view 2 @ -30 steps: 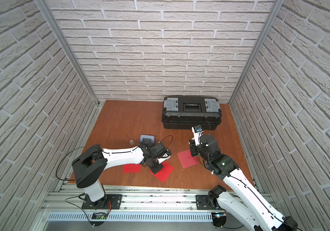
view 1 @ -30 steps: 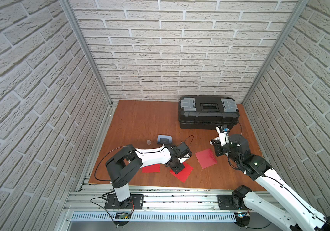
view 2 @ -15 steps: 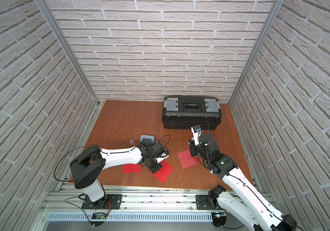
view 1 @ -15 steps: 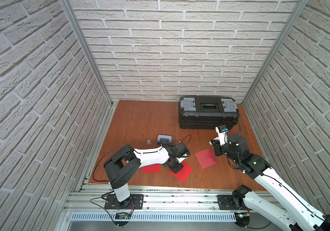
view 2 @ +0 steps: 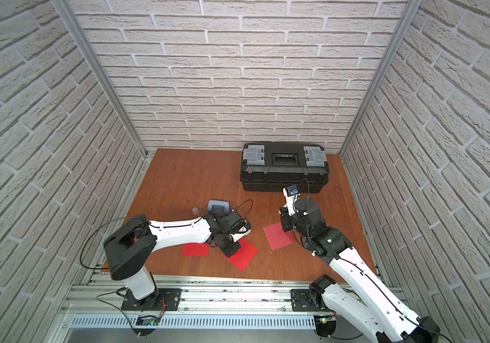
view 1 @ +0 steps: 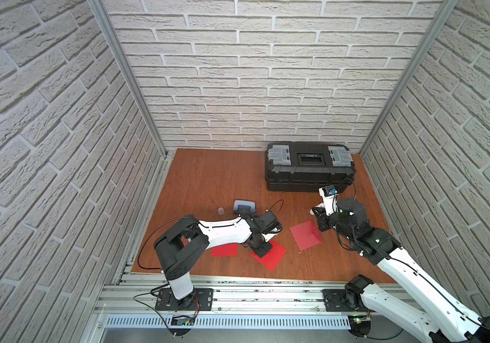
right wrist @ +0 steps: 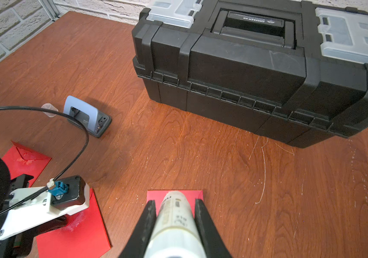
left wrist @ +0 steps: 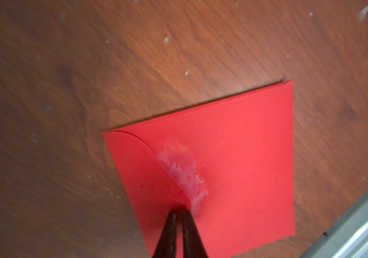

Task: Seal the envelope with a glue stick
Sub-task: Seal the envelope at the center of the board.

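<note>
On table (left wrist: 67,67): L end effector (left wrist: 179,212) closed, tips at envelope (left wrist: 245,156) flap; R end effector (right wrist: 175,202) clamps glue stick (right wrist: 176,220).

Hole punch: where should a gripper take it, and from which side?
Probably from above, jaws closing on the front and back of the hole punch, mid-length. It sits flat on the table, grey-blue lever up, with both long sides free; the translucent cap stands close beside one end, so an end-on approach looks crowded.
</note>
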